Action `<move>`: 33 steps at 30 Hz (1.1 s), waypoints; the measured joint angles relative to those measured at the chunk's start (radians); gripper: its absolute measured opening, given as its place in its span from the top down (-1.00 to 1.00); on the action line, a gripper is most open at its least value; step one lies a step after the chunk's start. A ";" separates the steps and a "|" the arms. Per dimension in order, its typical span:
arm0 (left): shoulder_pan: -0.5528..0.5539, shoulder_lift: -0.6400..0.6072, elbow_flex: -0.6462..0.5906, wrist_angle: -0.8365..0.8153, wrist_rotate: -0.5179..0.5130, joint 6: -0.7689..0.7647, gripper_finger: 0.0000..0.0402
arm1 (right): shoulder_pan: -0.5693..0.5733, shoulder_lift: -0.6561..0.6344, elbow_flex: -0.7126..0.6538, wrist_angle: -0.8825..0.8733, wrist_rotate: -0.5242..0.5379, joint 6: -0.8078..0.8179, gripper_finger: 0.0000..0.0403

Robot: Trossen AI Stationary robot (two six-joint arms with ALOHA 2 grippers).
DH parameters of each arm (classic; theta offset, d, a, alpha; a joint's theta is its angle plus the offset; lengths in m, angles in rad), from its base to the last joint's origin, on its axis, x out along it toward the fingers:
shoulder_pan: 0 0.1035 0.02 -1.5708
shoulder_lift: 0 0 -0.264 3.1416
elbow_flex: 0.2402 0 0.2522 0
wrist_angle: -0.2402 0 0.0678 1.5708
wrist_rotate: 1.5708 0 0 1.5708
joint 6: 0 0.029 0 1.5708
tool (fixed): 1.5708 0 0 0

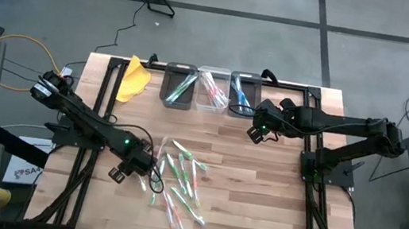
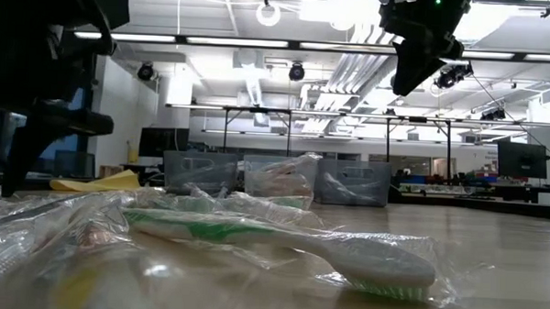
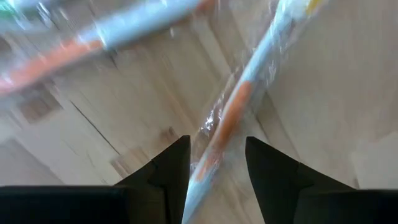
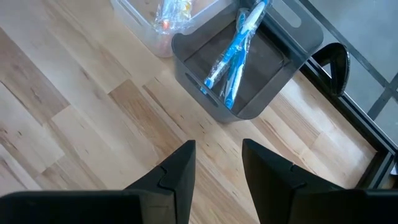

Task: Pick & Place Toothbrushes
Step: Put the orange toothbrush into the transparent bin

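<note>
From above we see the toothbrushes [image 1: 178, 185] scattered in clear wrappers on the tabletop [image 1: 258, 186], just right of the left gripper [image 1: 126, 171], which sits at the pile's edge. Three bins [image 1: 179, 87] line the far edge beside a yellow cloth [image 1: 134, 79], each holding a few brushes. The right gripper [image 1: 256, 132] hovers near the rightmost bin, well apart from the pile.

At table height, a green-and-white brush [image 2: 281, 239] in its wrapper lies closest to us, the bins behind it.

Through the left wrist, we find the left gripper open, an orange-and-white wrapped brush [image 3: 230, 118] lying between its fingers [image 3: 168, 168]; we cannot tell whether they touch it.

Through the right wrist, the right gripper's fingers [image 4: 180, 171] stand apart and empty above bare wood, near the bin with blue brushes [image 4: 233, 53].
</note>
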 joint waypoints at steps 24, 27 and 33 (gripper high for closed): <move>0.003 0.021 0.012 0.055 -0.078 0.024 0.93 | 0.000 0.000 0.000 0.000 0.000 0.000 0.38; 0.003 0.021 0.059 -0.005 -0.099 0.041 0.92 | 0.000 0.000 0.000 0.000 0.000 0.000 0.38; 0.003 0.021 0.214 -0.211 -0.252 0.119 0.96 | 0.000 0.000 0.000 0.001 0.000 -0.001 0.38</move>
